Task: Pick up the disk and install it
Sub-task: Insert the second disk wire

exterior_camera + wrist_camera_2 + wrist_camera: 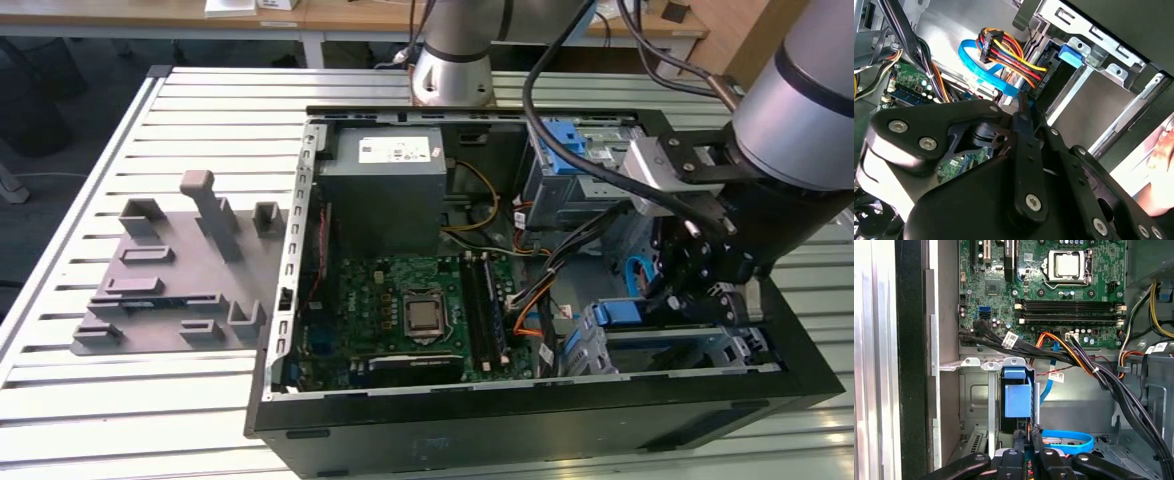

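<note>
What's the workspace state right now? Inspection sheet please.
Surface: slatted metal table with an open computer case on it.
Job's things: disk, blue-framed, sits in the drive cage.
Clutter: grey fixture plate beside the case, on the exterior view's left.
Grippers: gripper inside the case, at the disk's end.
Cables: blue data cable and wire bundle near the cage.
Surroundings: desks behind the table.

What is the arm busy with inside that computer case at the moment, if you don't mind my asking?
The robot arm has reached into the open computer case on the slatted table. Its pincer sits right at the end of the disk, whose blue carrier shows standing in the metal drive bay near the case's front corner. The fingers look nearly closed, close to the carrier's edge, beside the blue data cable. The motherboard lies exposed alongside.
</note>
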Robot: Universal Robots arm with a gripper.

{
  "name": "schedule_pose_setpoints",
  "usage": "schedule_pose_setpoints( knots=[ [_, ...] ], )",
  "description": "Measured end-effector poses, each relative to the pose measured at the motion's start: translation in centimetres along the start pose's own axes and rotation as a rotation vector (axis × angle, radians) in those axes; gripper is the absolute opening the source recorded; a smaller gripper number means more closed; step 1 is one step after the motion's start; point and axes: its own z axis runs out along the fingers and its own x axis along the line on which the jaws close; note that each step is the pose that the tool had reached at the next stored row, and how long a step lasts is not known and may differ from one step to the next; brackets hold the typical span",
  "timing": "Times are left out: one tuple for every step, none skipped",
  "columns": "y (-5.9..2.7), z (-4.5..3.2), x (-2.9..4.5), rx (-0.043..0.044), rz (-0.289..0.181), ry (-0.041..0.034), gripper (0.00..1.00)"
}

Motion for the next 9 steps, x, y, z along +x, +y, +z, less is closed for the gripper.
schedule_pose_setpoints(
  knots=[
    [0.0,-0.04,0.0,0.0,0.0,-0.0002,0.17],
    [-0.01,-0.13,-0.01,0.0,0.0,-0.0006,0.24],
    [-0.01,-0.26,-0.01,-0.0001,0.0,-0.0003,0.24],
    [-0.01,-0.42,-0.01,-0.0001,0.0,0.0,0.24],
    [-0.02,-0.55,-0.02,-0.0001,0.0,-0.0002,0.24],
    [-0.02,-0.7,-0.02,-0.0001,0.0,-0.0002,0.24],
    [-0.03,-0.86,-0.03,-0.0002,0.0,-0.0001,0.24],
    [-0.03,-1.03,-0.03,-0.0003,0.0,0.0,0.24],
    [-0.04,-1.18,-0.03,-0.0005,0.0,0.0,0.24]
  ],
)
